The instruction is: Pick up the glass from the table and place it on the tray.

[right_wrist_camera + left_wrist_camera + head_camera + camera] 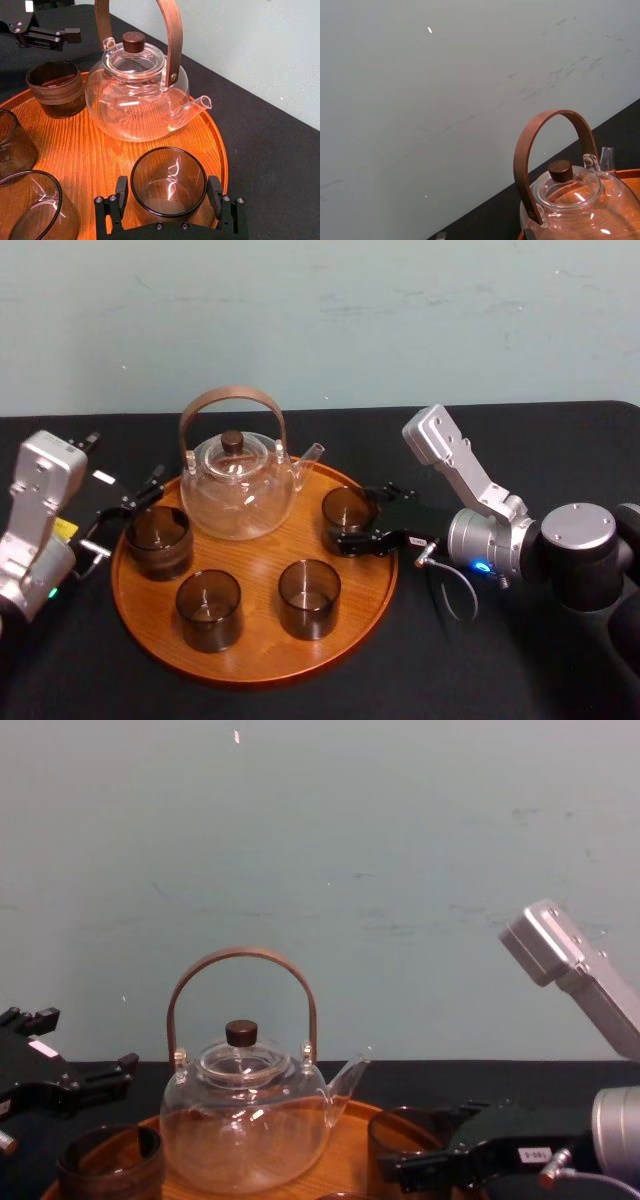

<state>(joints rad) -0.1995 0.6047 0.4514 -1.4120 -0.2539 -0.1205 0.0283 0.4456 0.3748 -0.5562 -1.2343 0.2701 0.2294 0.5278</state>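
Most of task appears done: glass (348, 508) stands on tray (255, 570) at 3 o'clock. Right gripper (168, 195) straddles glass; open, not clamped. Remaining, by judgement: retract. Left gripper (150, 488) parked off tray's 10 o'clock.

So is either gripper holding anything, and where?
Nothing: the right gripper stands open around the glass on the tray, gaps at both sides; the left gripper is open, empty.
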